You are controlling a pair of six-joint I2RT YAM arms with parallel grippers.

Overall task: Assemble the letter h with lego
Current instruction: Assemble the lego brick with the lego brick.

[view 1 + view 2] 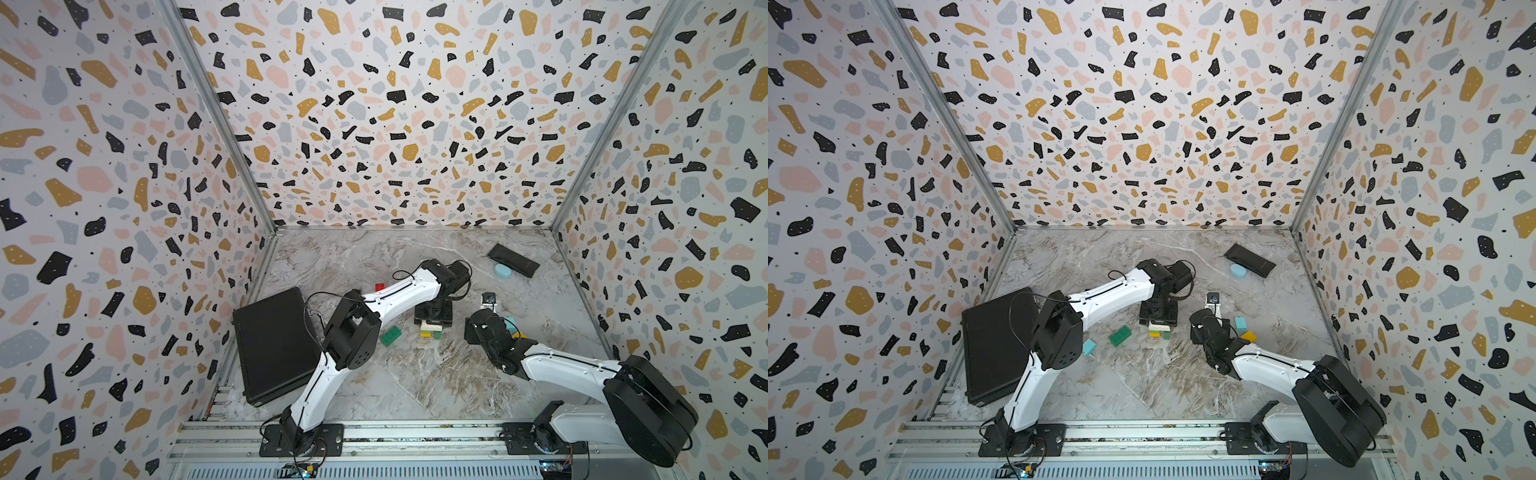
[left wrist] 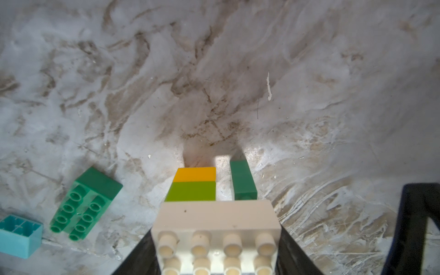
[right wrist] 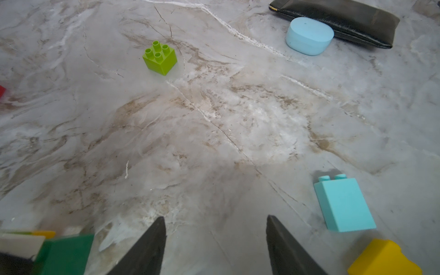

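My left gripper (image 2: 216, 240) is shut on a long white lego brick (image 2: 215, 214), its black fingers along both ends. The white brick tops a small build (image 1: 430, 330): a lime brick (image 2: 191, 190) over a yellow one (image 2: 195, 174) on one side, a dark green brick (image 2: 242, 179) on the other. My right gripper (image 3: 215, 220) is open and empty just right of the build, low over the marble. Loose lego lies around: a long dark green brick (image 1: 390, 335), light blue bricks (image 1: 1088, 347) (image 3: 344, 204), a yellow one (image 3: 383, 258), a lime one (image 3: 160, 58) and a red one (image 1: 379, 286).
A large black case (image 1: 274, 345) lies at the left wall beside the left arm. A flat black pouch (image 1: 513, 260) and a smooth pale-blue oval thing (image 1: 503, 270) lie at the back right. Patterned walls close in three sides of the marble table (image 1: 415, 374).
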